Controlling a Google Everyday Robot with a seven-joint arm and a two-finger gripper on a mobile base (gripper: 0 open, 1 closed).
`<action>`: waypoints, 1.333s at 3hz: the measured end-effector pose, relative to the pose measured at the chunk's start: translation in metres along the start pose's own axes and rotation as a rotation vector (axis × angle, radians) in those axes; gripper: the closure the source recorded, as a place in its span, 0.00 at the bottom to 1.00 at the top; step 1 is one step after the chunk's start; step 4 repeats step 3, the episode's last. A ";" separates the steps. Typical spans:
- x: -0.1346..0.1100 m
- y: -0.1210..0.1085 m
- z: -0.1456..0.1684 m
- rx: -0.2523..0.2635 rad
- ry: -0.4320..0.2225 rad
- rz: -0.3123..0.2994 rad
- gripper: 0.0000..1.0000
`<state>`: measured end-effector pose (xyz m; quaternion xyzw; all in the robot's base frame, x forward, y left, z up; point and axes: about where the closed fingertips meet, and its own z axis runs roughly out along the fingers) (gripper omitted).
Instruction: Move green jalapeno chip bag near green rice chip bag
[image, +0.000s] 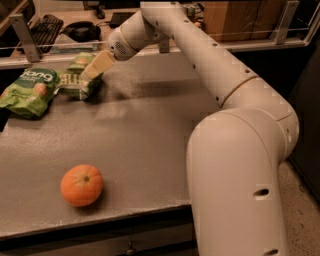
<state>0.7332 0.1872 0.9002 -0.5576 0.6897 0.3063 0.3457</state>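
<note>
Green jalapeno chip bag (70, 81) lies crumpled just to the right of the green rice chip bag (27, 90) as the camera sees them, its near edge meeting or all but meeting that brighter bag. You cannot tell whether the two overlap. Both rest on the table (150, 135), along its far left side.

Your gripper (90, 72) sits on the far side of the jalapeno bag from the rice bag, angled down and leftward so that its pale tip is over the bag's upper right part. The bag therefore lies below and to the left of the tip, between the gripper and the rice bag. You cannot tell from this angle whether the gripper is clamped on the crinkled foil or not, so treat the hold as unconfirmed.

The crumpling means you cannot tell which way the jalapeno bag's length runs. Since there is only the one arm (210, 65), reaching in from the right of the rice bag, any further nudge would go leftward. Judged by how the bags lie, the task looks close to done; pushing further risks shoving the rice bag toward the table's left edge.

The only containers here are the two bags themselves, and you cannot see what is inside either. An orange (82, 185) sits well apart from the rice bag, nearer the camera and out of the way.
</note>
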 end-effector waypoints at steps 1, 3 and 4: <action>0.001 0.001 -0.047 0.020 -0.059 0.001 0.00; 0.047 0.010 -0.192 0.151 -0.221 0.020 0.00; 0.047 0.010 -0.192 0.151 -0.221 0.020 0.00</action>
